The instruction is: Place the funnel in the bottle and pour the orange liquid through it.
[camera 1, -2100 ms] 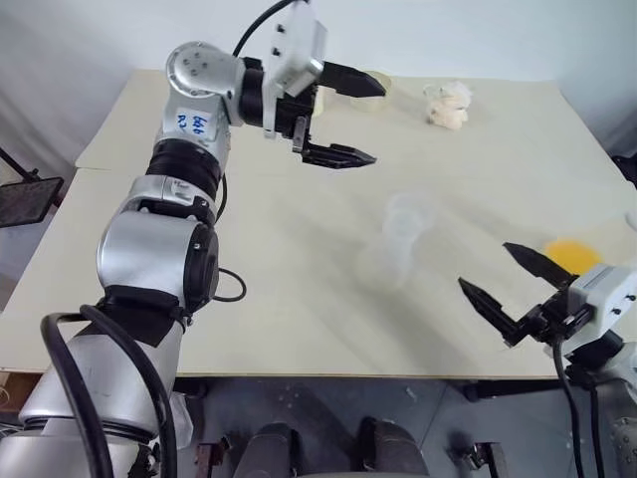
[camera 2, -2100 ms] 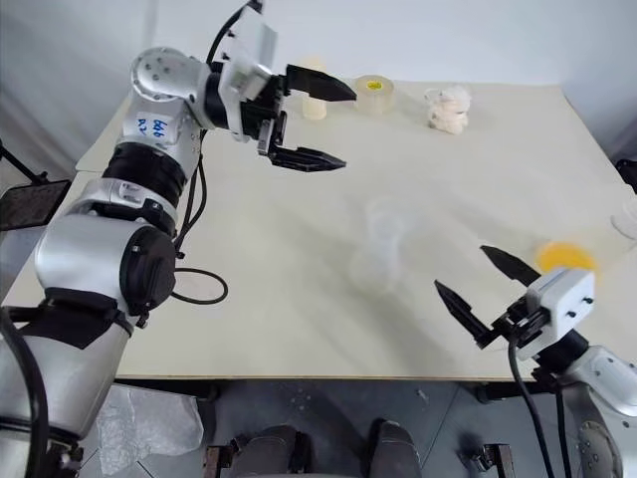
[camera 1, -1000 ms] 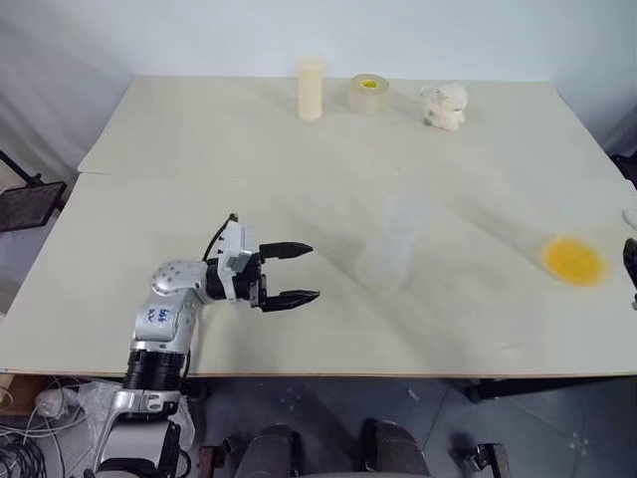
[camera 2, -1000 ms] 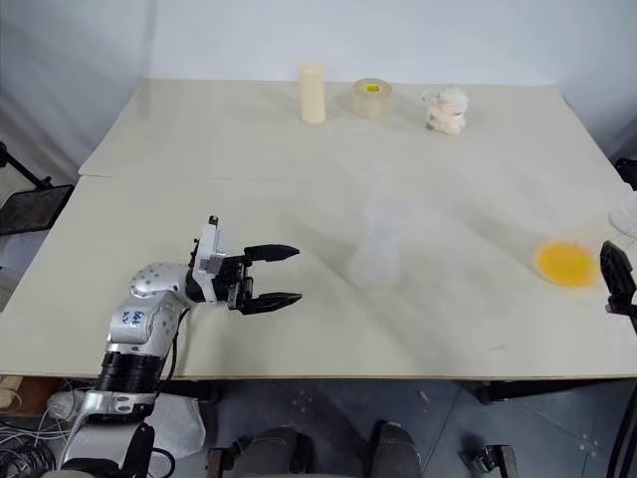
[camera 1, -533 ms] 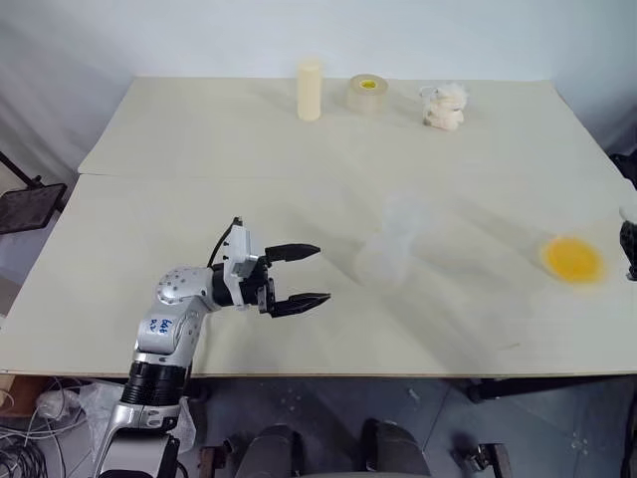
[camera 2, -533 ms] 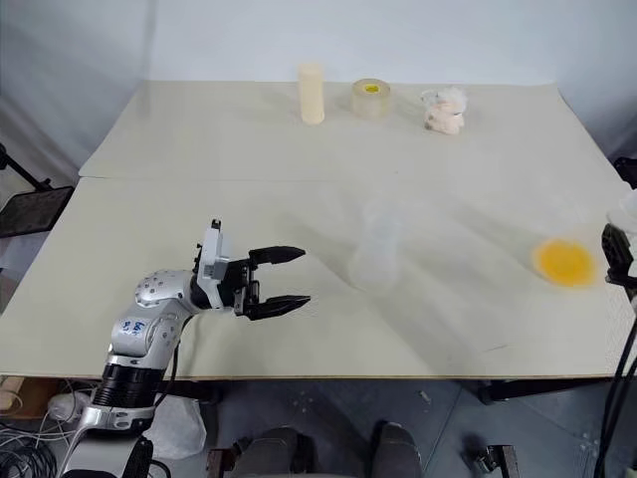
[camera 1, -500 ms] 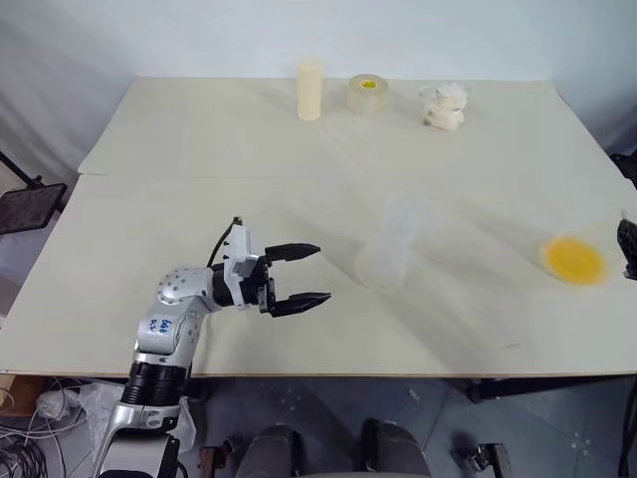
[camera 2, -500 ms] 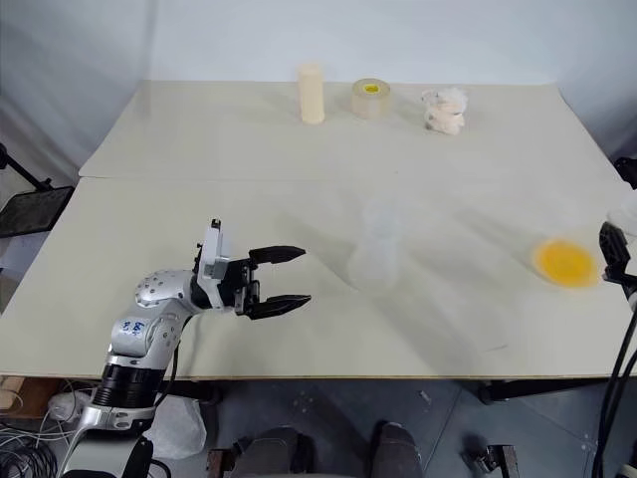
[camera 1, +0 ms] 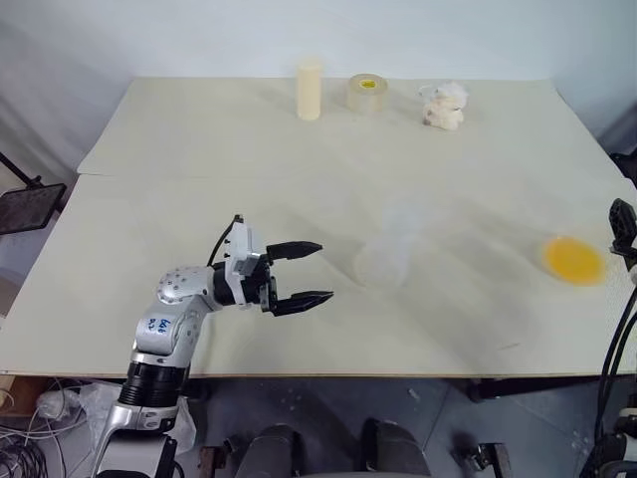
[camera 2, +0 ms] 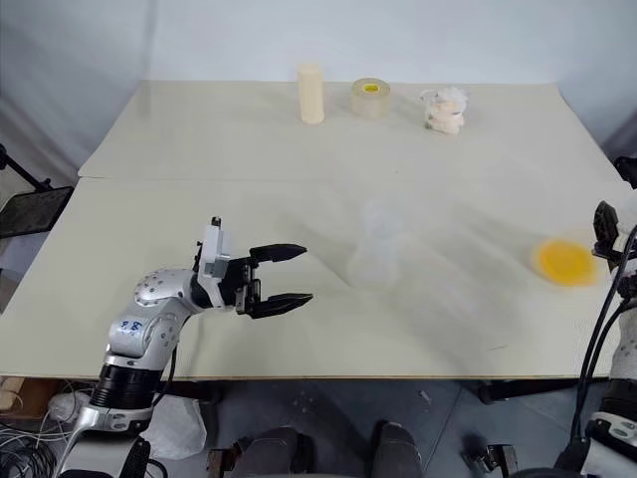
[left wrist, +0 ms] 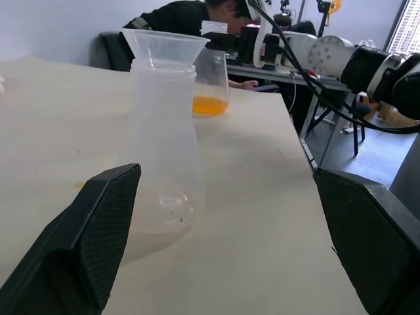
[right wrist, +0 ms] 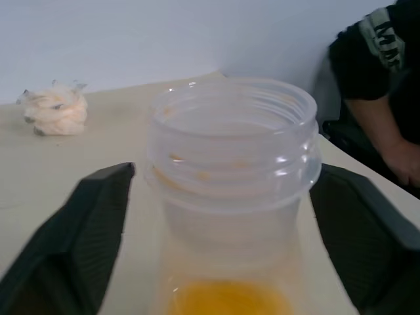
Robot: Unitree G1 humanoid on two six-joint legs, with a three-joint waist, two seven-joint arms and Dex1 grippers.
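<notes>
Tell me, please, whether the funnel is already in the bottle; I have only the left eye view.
Observer: Yes. The left wrist view shows the funnel seated in the bottle mouth.
Operator: Thank you. Is the container of orange liquid capped?
Observer: No. In the right wrist view the jar is open-topped, with orange liquid only at its bottom.
Operator: Is anyone nearby?
Observer: Yes. A person in dark clothing sits just beyond the jar.
</notes>
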